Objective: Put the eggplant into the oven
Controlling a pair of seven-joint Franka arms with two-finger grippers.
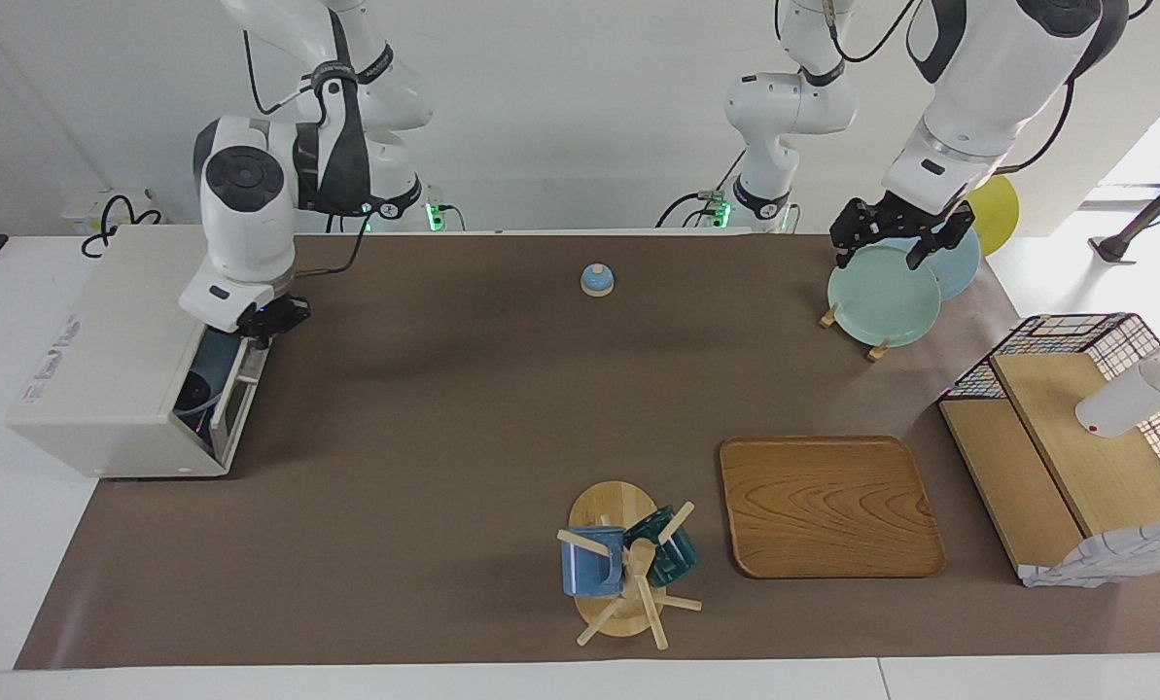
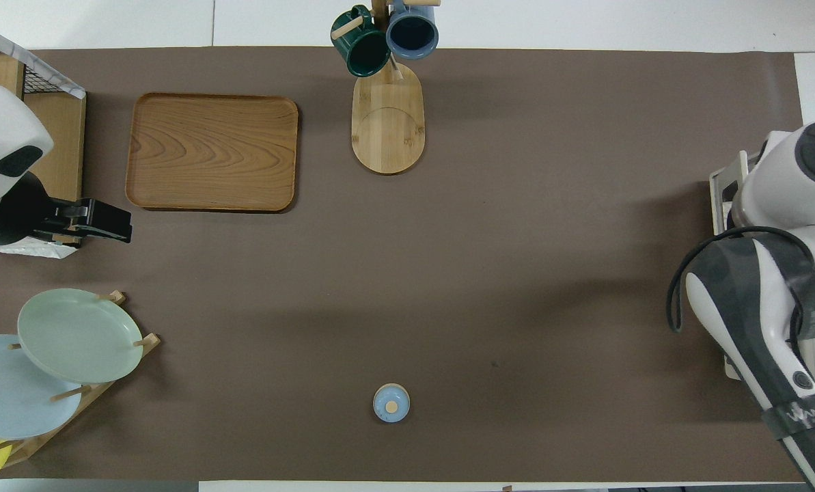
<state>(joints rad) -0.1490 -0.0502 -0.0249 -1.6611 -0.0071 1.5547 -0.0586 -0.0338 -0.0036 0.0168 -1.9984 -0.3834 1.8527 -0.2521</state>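
Observation:
The off-white oven (image 1: 113, 369) stands at the right arm's end of the table. Its dark glass door (image 1: 225, 394) stands nearly upright, a little ajar. A pale blue rim and a dark shape show through the glass. I cannot make out the eggplant in either view. My right gripper (image 1: 273, 321) is at the door's top edge, at the corner nearer the robots. In the overhead view the right arm covers all but a strip of the oven (image 2: 721, 198). My left gripper (image 1: 879, 255) is open and empty in the air beyond the plate rack, also seen in the overhead view (image 2: 110, 229).
A rack holds a green plate (image 1: 883, 295) and a blue one at the left arm's end. A small blue bell (image 1: 596, 280) sits near the robots. A wooden tray (image 1: 827, 506), a mug tree (image 1: 628, 564) and a wire-and-wood shelf (image 1: 1075, 457) stand farther out.

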